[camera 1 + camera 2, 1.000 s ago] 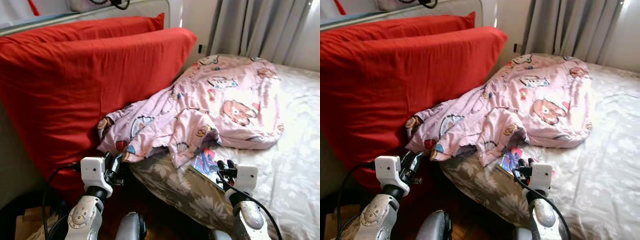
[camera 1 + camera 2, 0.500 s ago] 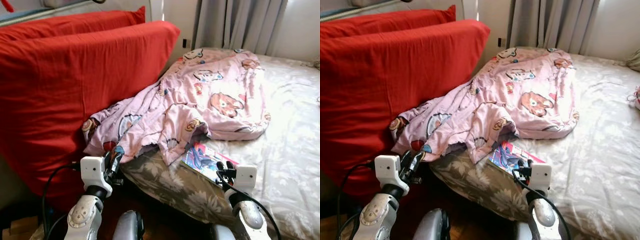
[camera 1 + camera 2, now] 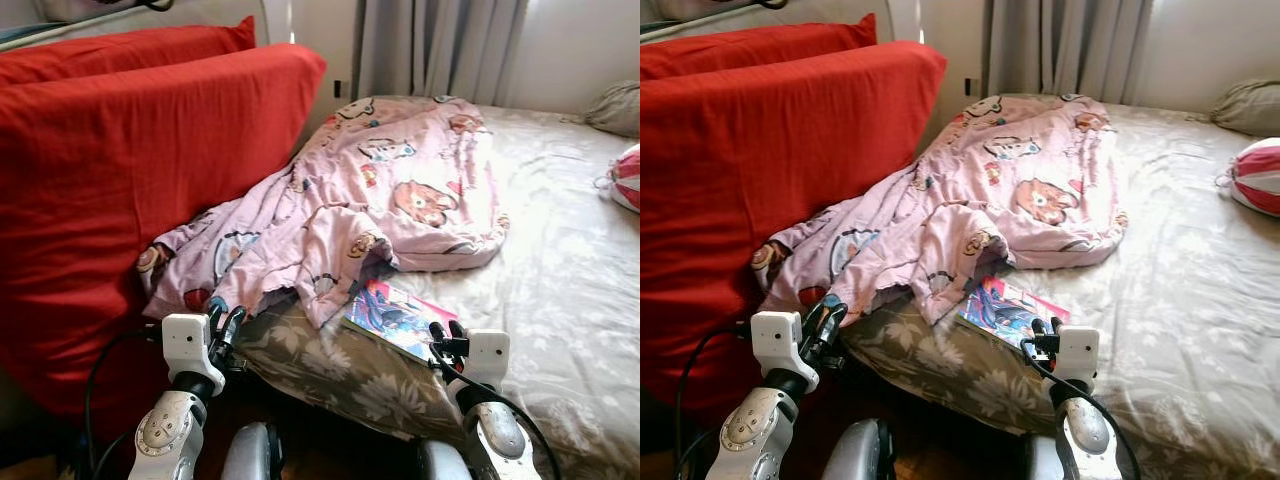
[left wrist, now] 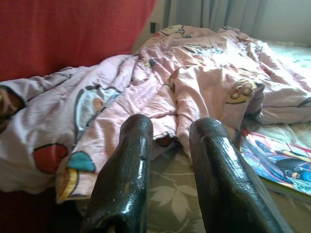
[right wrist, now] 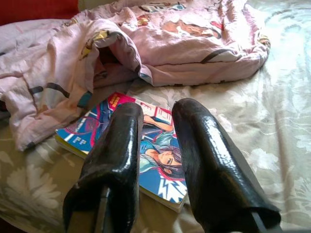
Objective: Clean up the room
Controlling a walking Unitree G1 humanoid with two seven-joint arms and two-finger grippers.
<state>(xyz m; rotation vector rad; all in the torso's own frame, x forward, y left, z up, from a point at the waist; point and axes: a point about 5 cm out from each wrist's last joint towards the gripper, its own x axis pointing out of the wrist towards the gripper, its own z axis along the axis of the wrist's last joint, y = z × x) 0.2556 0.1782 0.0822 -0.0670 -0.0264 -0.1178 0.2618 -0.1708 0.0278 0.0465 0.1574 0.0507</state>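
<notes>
The right gripper [image 3: 444, 331], fingers slightly parted and holding nothing, points at the comic book [image 3: 399, 317] lying beside the pink blanket [image 3: 380, 200], positioned for pickup.

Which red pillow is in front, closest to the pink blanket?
The lower, bigger red pillow. The pink blanket lies against it, while the other red pillow peeks up behind it near the wall.

Bed: a big bed [image 3: 560, 260] with a grey sheet that has pale flowers on it.
Curtains: grey curtains [image 3: 440, 45] hang behind the bed.
Wall: a plain pale wall [image 3: 575, 50] beside the curtains.
Light: bright daylight falls on the sheet.
</notes>
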